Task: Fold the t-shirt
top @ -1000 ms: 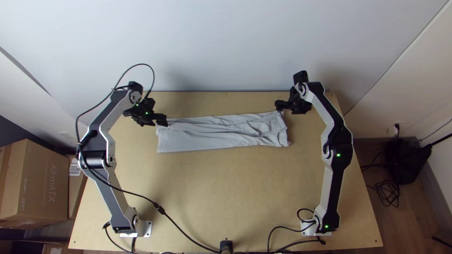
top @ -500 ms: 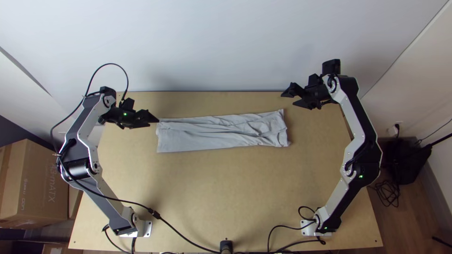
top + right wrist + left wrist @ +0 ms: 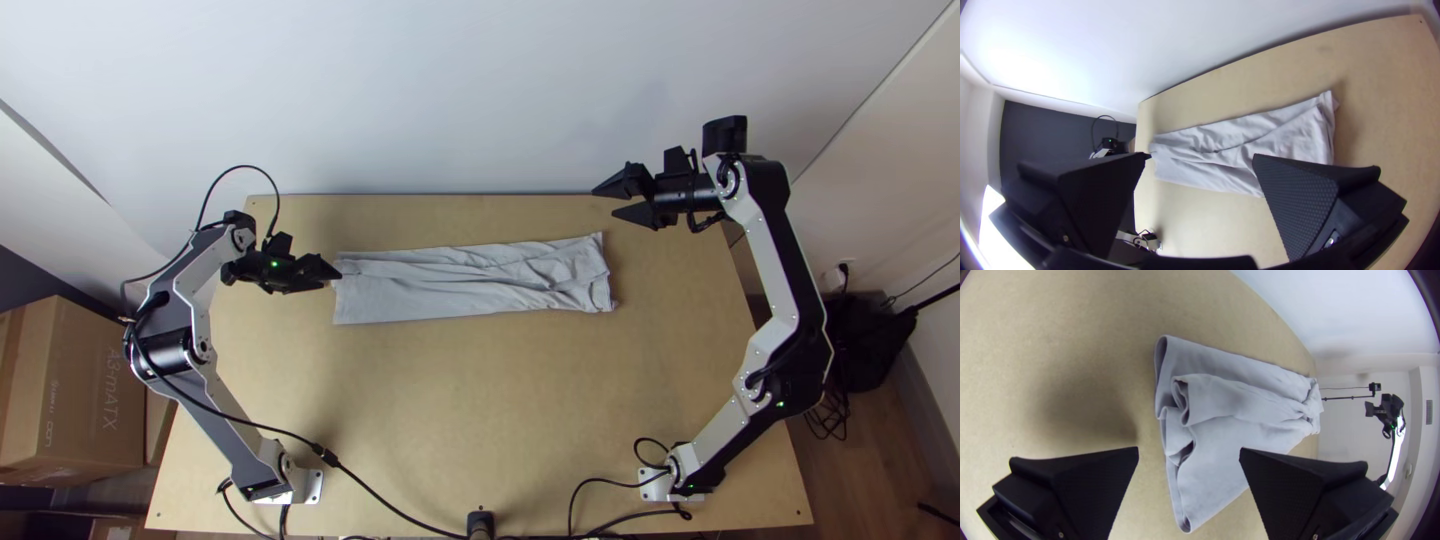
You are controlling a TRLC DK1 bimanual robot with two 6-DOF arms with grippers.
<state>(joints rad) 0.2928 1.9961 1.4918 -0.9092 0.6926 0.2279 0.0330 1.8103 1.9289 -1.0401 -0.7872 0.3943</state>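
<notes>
The grey t-shirt (image 3: 470,290) lies on the table (image 3: 480,420), folded into a long, narrow strip that runs roughly along the table's far edge, closer to that edge than to the near one. Creases run along its upper layer. Its right end is rumpled, with a small tip of cloth poking out at the far corner. In the left wrist view its left end shows several layers, with loops of cloth standing a little open.

The left pincer (image 3: 332,280) is at the shirt's left end, towards the table's left edge. In its wrist view the pincer (image 3: 1189,449) is wide, its two black fingers well apart; whether a tip touches the cloth, I cannot tell.

The right pincer (image 3: 603,202) is by the table's far edge, towards the far right corner, apart from the shirt's right end and pointing left. It too is wide, with a clear gap between its fingers.

A cardboard box (image 3: 85,390) stands beyond the table's left edge, and a pale wall (image 3: 480,90) rises behind the far edge.
</notes>
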